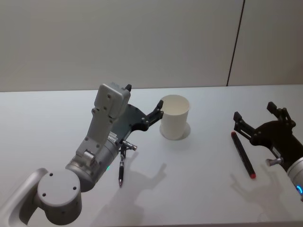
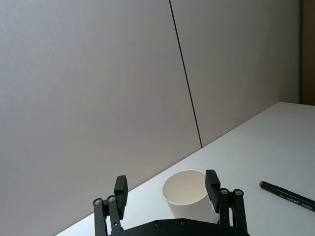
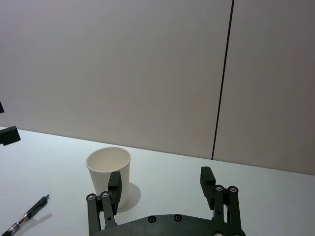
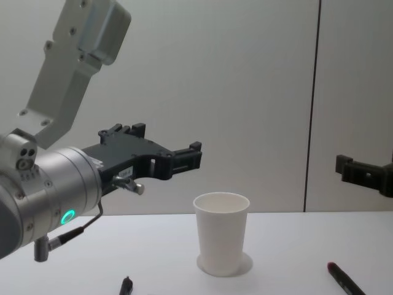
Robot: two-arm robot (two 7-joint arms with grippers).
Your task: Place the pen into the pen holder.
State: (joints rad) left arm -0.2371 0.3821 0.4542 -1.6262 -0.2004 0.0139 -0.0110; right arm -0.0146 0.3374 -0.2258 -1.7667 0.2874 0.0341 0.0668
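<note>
My left gripper (image 1: 155, 113) hovers open and empty beside the pen holder (image 1: 174, 118) at frame centre, while my right gripper (image 1: 254, 113), spread wide, hangs over the red pen (image 1: 242, 154) at right, likely readying a pick; a black pen (image 1: 121, 171) lies lower left.

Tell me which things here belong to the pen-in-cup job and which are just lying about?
Job: cup; black pen by the left arm or red-tipped pen by the right, I cannot tell which; left gripper, open, near the cup; right gripper, open, near the red-tipped pen.
Lying about: the other pen; the table itself.
</note>
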